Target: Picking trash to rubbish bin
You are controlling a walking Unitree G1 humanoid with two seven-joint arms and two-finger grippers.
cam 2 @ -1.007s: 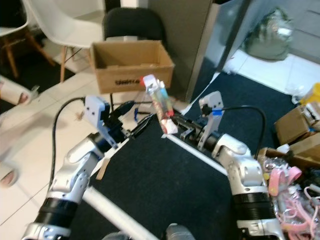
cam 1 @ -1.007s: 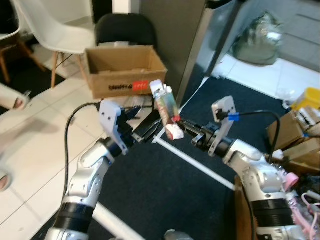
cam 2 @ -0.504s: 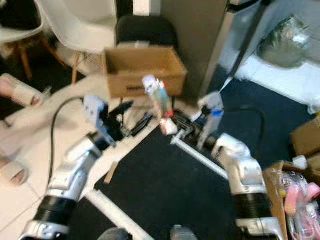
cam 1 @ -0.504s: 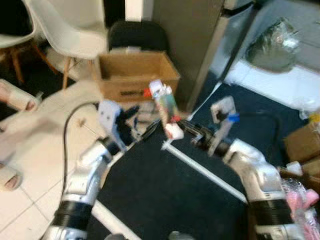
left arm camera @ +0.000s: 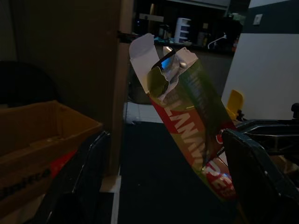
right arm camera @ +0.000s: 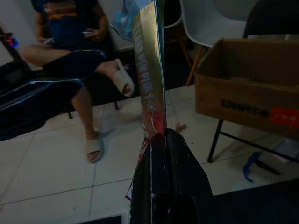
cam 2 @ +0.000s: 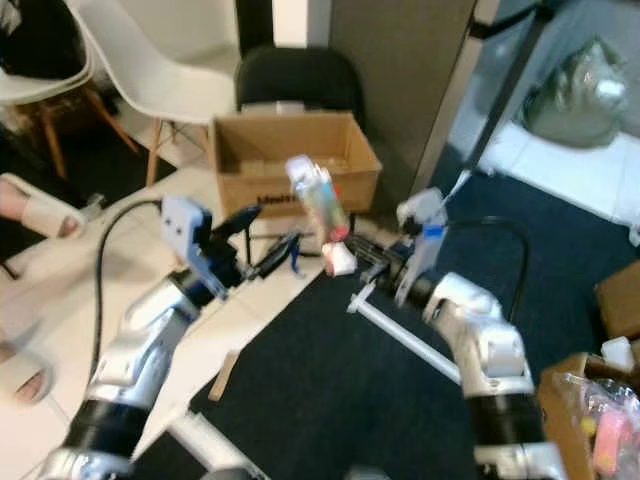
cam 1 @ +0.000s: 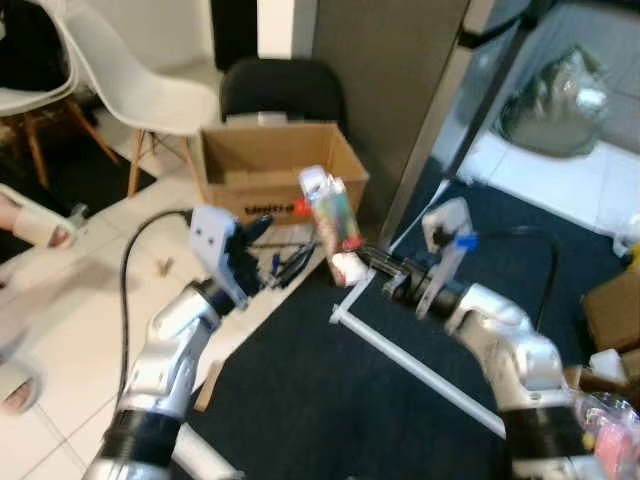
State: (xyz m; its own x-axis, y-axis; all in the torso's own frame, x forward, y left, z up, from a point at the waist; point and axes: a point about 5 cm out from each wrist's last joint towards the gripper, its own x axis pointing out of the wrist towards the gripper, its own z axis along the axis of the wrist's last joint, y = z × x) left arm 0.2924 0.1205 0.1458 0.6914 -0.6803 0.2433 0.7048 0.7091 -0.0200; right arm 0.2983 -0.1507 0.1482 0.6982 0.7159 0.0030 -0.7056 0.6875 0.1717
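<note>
Left eye view: right gripper pinches one carton; left gripper spread; one cardboard box behind.

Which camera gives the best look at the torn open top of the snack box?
The left wrist view: the snack box faces it, torn flap and foil lining plain. The eye views show it small and blurred, pinched in the right gripper. The right wrist view sees it edge-on.

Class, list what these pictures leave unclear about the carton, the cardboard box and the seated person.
- Carton: its lettering is cut short by shadow in the dark left wrist view.
- Cardboard box: its inside floor is hidden by its front wall in the right eye view.
- Person: cut off by the top edge of the right wrist view.
</note>
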